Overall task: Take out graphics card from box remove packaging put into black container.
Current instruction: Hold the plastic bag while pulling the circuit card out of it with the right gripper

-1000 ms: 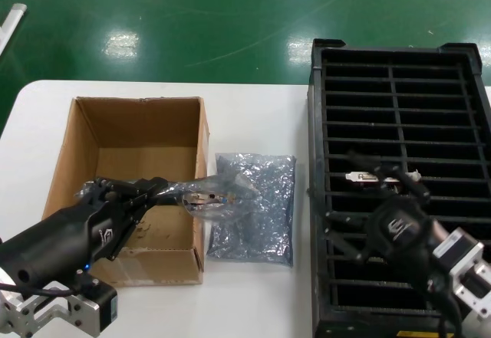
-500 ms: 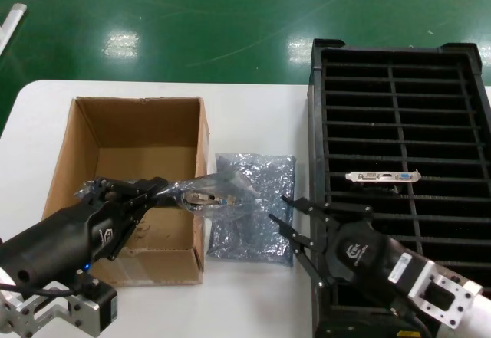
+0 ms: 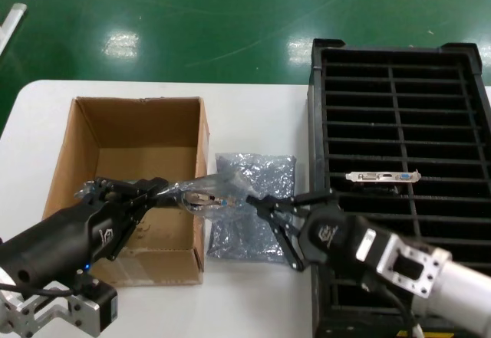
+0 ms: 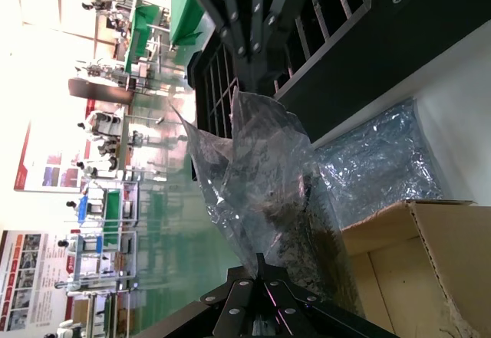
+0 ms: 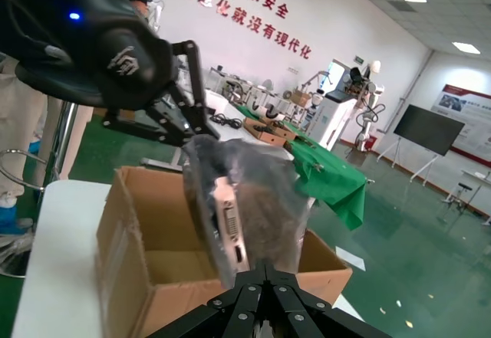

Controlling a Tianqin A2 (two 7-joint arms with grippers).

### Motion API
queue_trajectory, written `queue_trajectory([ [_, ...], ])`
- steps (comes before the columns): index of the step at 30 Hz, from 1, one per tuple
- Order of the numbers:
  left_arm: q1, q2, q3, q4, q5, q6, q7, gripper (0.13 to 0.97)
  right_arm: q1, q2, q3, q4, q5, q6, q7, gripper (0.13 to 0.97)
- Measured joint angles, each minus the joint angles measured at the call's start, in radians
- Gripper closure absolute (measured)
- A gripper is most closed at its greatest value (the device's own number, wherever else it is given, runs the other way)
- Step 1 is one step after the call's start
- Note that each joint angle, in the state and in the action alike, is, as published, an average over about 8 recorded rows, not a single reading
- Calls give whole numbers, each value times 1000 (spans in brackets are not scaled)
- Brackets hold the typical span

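My left gripper (image 3: 170, 192) is shut on one end of the packaging (image 3: 217, 197), a crinkly silver bag with the graphics card (image 5: 229, 227) inside, held level above the box's (image 3: 115, 127) right wall. My right gripper (image 3: 259, 202) is shut on the bag's other end. In the right wrist view the bag (image 5: 245, 200) stands up from my right gripper (image 5: 265, 265), with the card's silver bracket showing through and my left gripper (image 5: 182, 116) behind. In the left wrist view my left gripper (image 4: 261, 265) pinches the bag (image 4: 253, 177), with my right gripper (image 4: 247, 16) beyond.
A second, flat silver bag (image 3: 265, 171) lies on the white table between the box and the black container (image 3: 393, 108). A second bare card (image 3: 382, 176) stands in one of the container's slots. The table's far edge meets the green floor (image 3: 230, 24).
My right arm swung left from over the black container, across the flat bag, and its gripper closed on the free end of the held bag. My left gripper has stayed still.
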Motion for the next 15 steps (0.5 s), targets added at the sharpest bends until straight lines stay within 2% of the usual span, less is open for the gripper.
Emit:
queue_trajectory([
  [15,0,0,0,0,0,0,0,959,199,-21,-83,-167,-13,-126,53,960],
])
